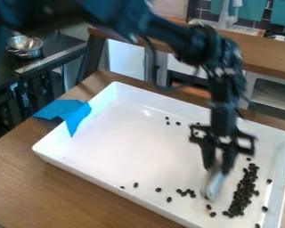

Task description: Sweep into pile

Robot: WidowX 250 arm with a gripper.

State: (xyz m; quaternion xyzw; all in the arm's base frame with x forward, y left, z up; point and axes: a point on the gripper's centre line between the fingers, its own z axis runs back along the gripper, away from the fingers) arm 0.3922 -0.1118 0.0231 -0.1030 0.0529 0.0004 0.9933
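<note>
Across the wooden surface (46, 187) we have a white, shallow-walled tray (130, 142) lying at a slant, and over its near right part hangs the black gripper (218, 168), clamped on a pale scraper (214, 185). Blue tape (76, 111) laps over the tray's left rim. To sweep well, we should keep the scraper's edge low and level on the tray floor, get behind the strays and bring them toward the main cluster in short, slow strokes; a brisk push would likely send some rolling past the blade's ends. Our beans (245, 191) look small, rounded and nearly black, crowded into an uneven streak just right of the scraper, beside the tray's right wall, with loose ones strung along the near side and a few more scattered toward the far wall
</note>
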